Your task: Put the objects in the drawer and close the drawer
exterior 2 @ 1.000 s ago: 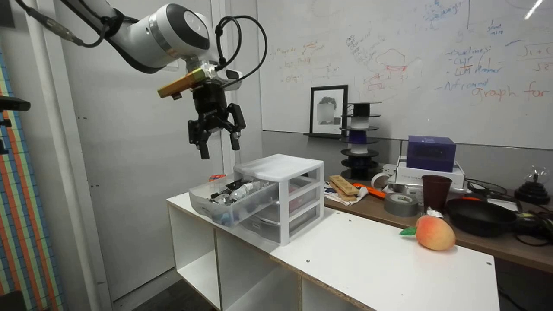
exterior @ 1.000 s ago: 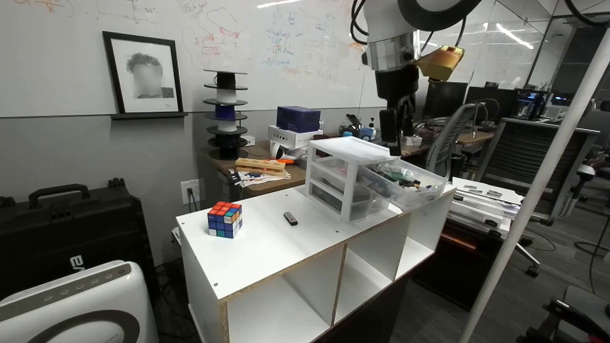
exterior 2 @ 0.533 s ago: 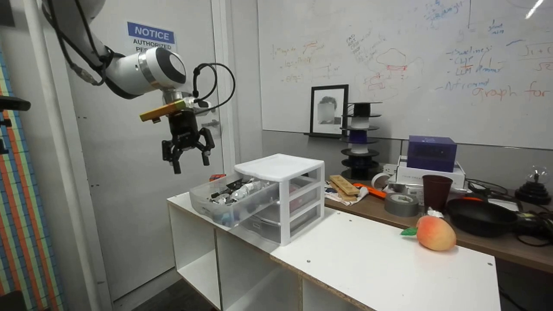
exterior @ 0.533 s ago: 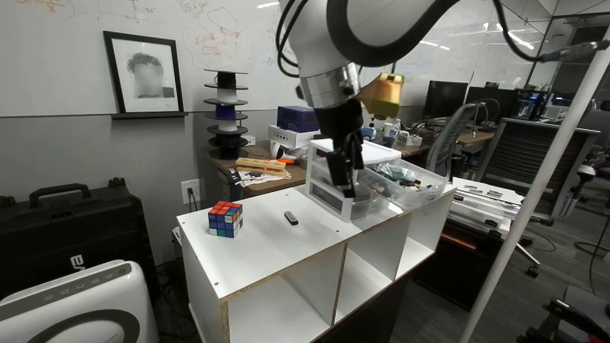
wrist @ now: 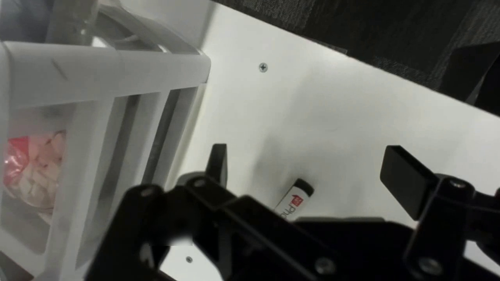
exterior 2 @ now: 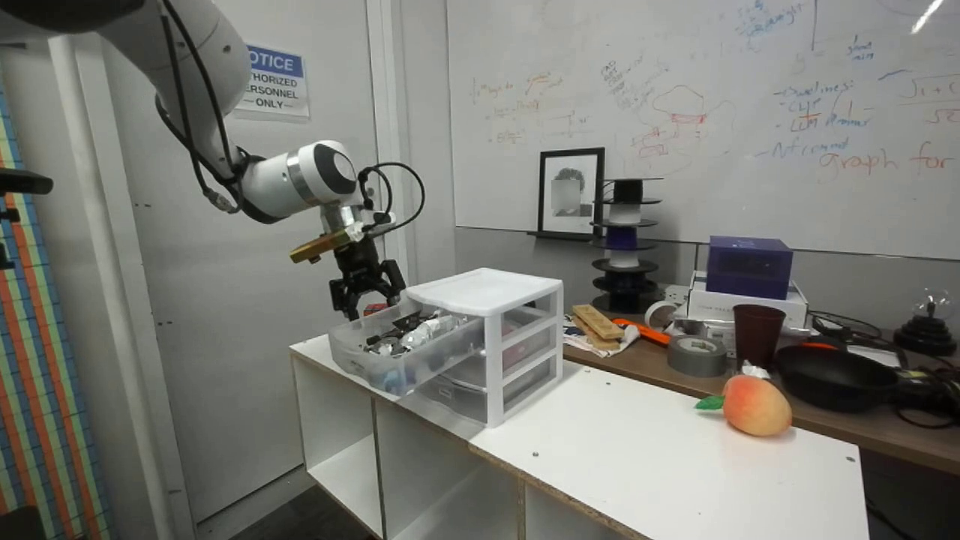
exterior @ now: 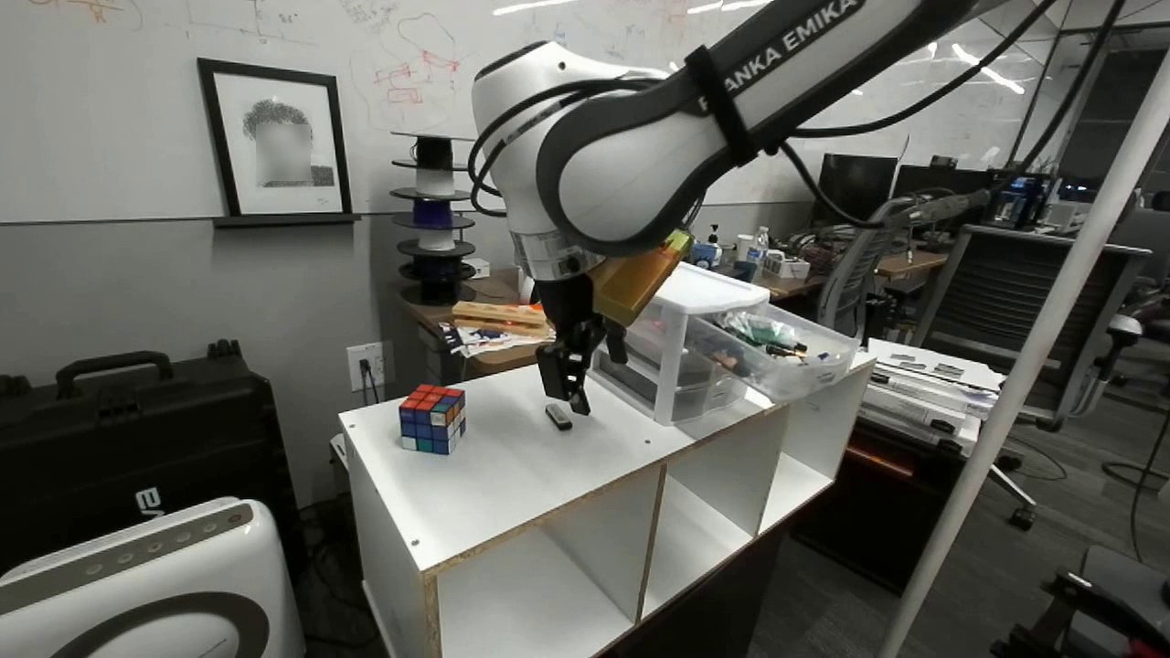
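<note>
Diagonally in my wrist view lies the stick (wrist: pixel 293 200), black end (wrist: pixel 304 187) upper-right. Visible label text (wrist: pixel 287 210): "Pho". Gripper (wrist: pixel 311 171) spread wide.

White arm (exterior: pixel 640 178) bent downward, silver wrist (exterior: pixel 551 256) tilted, black fingers (wrist: pixel 407 181) spread wide apart.

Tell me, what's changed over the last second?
The gripper has moved down and across, from high by the open drawer to low over the stick. It is open; nothing was picked up or let go. The drawer, stick, cube and peach stayed put.
</note>
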Motion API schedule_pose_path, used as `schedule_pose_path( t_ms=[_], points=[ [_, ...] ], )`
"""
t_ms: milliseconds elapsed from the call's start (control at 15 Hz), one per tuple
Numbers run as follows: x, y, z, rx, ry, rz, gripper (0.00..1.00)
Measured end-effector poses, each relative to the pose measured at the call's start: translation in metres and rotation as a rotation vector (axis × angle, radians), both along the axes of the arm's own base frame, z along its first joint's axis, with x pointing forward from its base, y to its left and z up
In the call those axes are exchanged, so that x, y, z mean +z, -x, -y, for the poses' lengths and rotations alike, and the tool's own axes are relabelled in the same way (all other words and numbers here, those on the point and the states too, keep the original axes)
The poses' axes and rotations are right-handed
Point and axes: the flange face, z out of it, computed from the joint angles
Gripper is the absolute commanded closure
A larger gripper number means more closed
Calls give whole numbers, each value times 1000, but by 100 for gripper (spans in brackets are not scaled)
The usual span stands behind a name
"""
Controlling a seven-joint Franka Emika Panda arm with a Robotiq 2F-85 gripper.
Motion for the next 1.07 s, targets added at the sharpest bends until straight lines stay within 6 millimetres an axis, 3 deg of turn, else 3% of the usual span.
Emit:
schedule_pose_path(
  t_ms=[200, 333, 667, 1067],
  points=[
    [-21, -27, 21, -76, -28, 2, 0],
    [-30, -44, 25, -114, -65, 6, 0],
    [-44, -74, 12, -164, -149, 26, 0],
    [-69, -83, 8, -212, -129, -39, 0]
  ],
)
